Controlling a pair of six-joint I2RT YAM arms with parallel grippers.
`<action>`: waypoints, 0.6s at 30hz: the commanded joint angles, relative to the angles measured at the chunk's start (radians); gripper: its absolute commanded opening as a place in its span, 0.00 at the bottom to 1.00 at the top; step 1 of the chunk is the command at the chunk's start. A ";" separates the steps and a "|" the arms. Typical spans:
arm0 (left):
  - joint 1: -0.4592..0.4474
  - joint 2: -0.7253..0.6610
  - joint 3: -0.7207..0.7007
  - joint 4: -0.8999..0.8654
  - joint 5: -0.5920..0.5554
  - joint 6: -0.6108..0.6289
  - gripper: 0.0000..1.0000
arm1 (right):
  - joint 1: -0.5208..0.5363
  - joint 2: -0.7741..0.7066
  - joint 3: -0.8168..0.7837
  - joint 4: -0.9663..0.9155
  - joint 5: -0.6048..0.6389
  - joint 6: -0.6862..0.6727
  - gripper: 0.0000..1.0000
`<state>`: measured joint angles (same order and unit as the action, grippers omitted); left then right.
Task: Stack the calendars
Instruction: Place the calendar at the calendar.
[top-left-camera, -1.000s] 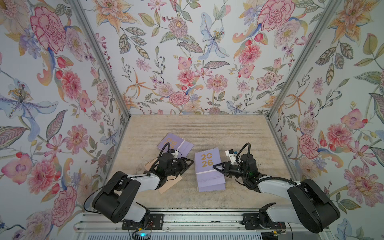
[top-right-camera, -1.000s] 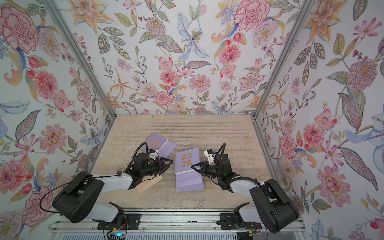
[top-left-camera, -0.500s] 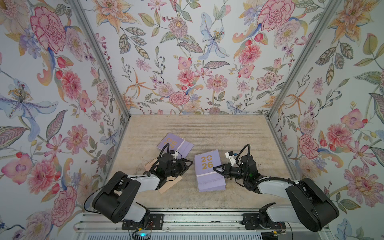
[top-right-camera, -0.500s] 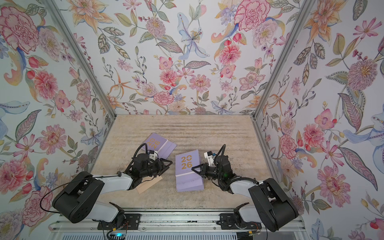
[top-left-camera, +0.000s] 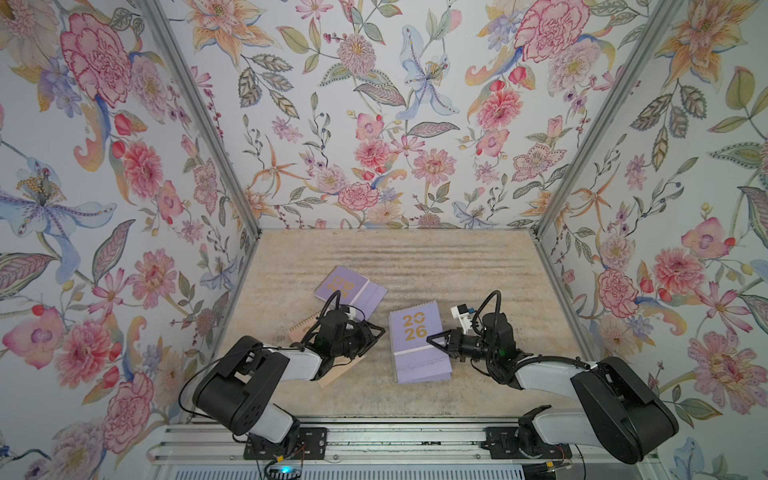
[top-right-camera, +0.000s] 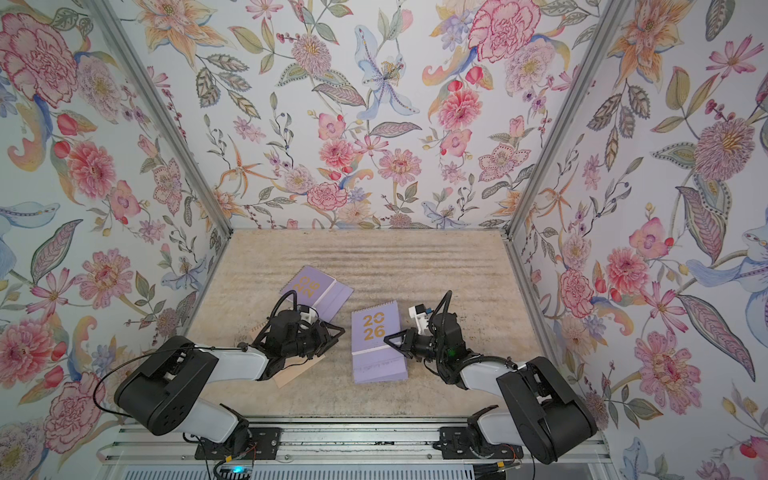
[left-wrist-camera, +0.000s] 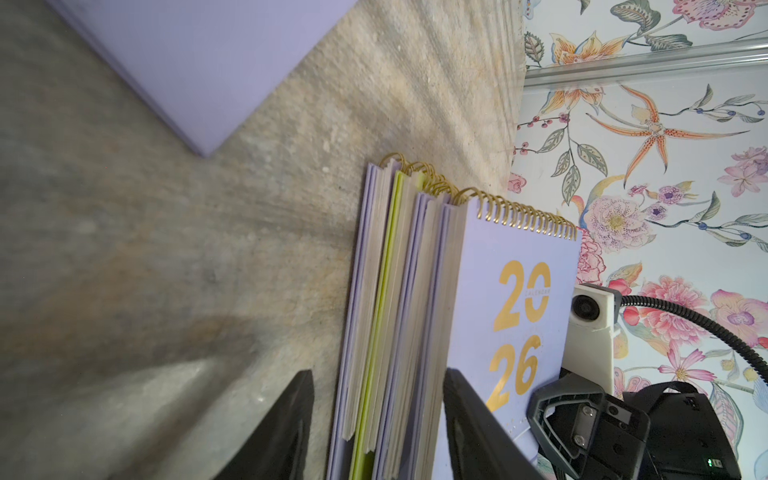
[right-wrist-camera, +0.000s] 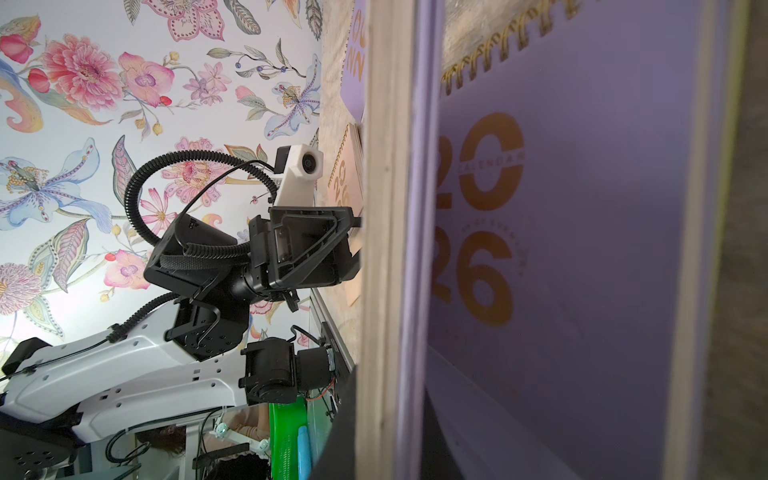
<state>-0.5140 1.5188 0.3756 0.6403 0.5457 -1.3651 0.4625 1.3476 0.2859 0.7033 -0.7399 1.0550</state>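
A stack of calendars (top-left-camera: 417, 340) lies mid-table in both top views, a lilac "2026" cover on top; in the left wrist view a yellow-green one (left-wrist-camera: 376, 332) shows among the lilac layers. My right gripper (top-left-camera: 430, 340) is shut on the right edge of the stack's top calendar (right-wrist-camera: 390, 249). Turned on its side at the stack's left edge, my left gripper (left-wrist-camera: 378, 374) stands open, one finger low by the table and one over the top cover. A peach calendar (top-left-camera: 336, 372) lies under the left arm. Another lilac calendar (top-left-camera: 349, 289) lies further back.
Flowered walls (top-left-camera: 374, 124) close the table in on three sides, with metal corner posts (top-left-camera: 552, 208). A metal rail (top-left-camera: 374, 436) carrying both arm bases runs along the front edge. Bare table (top-left-camera: 415, 257) stretches behind the calendars.
The stack's layers, fanned out at the near edge a second ago, now sit closer together. My left jaws have narrowed slightly. Both arms have hardly moved.
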 joint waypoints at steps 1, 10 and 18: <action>-0.014 0.015 -0.002 0.036 0.005 0.007 0.52 | -0.007 0.008 0.000 0.029 0.014 -0.011 0.09; -0.019 0.024 0.002 0.046 0.005 0.001 0.50 | -0.014 -0.031 0.033 -0.130 0.045 -0.070 0.28; -0.023 0.031 0.008 0.048 0.004 0.000 0.49 | -0.040 -0.058 0.039 -0.183 0.051 -0.086 0.33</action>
<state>-0.5251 1.5337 0.3756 0.6666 0.5457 -1.3659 0.4347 1.3193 0.2939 0.5491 -0.6975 0.9943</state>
